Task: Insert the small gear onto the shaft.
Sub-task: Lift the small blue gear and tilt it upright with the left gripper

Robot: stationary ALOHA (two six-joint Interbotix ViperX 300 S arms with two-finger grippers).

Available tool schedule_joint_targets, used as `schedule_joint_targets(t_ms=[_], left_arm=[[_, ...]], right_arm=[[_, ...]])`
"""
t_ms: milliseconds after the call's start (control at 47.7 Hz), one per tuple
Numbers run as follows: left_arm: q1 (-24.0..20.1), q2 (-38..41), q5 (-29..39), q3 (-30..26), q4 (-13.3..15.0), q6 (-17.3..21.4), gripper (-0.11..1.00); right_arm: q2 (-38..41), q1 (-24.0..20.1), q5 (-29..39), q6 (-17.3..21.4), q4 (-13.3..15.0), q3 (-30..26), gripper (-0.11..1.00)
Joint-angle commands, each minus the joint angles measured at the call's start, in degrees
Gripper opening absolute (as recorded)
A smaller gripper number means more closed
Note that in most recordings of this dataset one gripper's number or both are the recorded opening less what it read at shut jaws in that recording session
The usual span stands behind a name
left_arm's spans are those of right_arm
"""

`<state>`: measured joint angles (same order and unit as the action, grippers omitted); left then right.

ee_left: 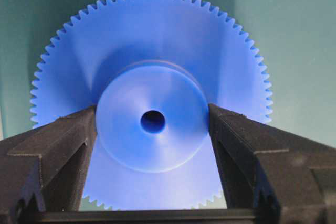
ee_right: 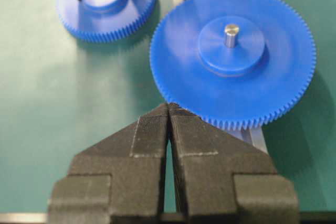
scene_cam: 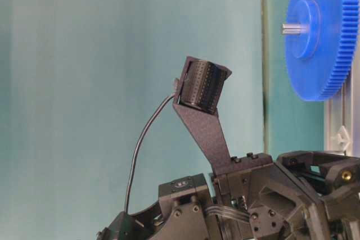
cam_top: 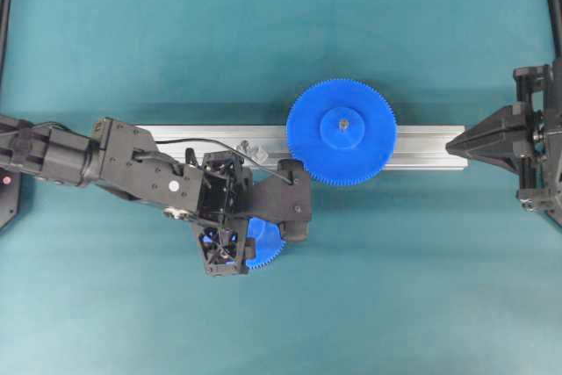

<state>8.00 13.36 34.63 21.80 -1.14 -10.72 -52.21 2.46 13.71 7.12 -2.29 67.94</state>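
Observation:
The small gear point(ee_left: 157, 35) lies flat on the green mat, mostly hidden under my left wrist in the overhead view, where only its toothed edge point(cam_top: 268, 245) shows. My left gripper point(ee_left: 152, 116) points down over it. Both fingers press against opposite sides of its raised hub, so the gripper is shut on the gear. The shaft point(cam_top: 248, 147) is a small shiny pin on the aluminium rail point(cam_top: 176, 136), just beyond the left wrist. My right gripper point(ee_right: 168, 106) is shut and empty at the rail's right end point(cam_top: 450, 145).
A wider blue gear point(cam_top: 342, 132) with a grey pin tip point(ee_right: 230, 33) sits on the rail, right of the shaft. The small gear point(ee_right: 105, 3) rests a short way off the rail on its near side. Black frame posts stand at the table's edges.

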Motion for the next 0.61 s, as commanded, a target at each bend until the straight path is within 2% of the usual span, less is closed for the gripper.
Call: schedule_joint_targets(t_ms=[0, 294, 587], left_arm=[[0.4, -0.9, -0.8, -0.4, 0.1, 0.2, 0.70], [0.4, -1.6, 0.1, -1.0, 0.1, 0.4, 0.70], [0.4, -4.7, 5.5, -3.1, 0.1, 2.0, 0.70]], right_arm=[[0.2, 0.0, -0.4, 0.6, -0.2, -0.5, 0.07], [0.2, 0.0, -0.4, 0.6, -0.2, -0.5, 0.07], [0.2, 0.0, -0.8, 0.6, -0.2, -0.1, 0.07]])
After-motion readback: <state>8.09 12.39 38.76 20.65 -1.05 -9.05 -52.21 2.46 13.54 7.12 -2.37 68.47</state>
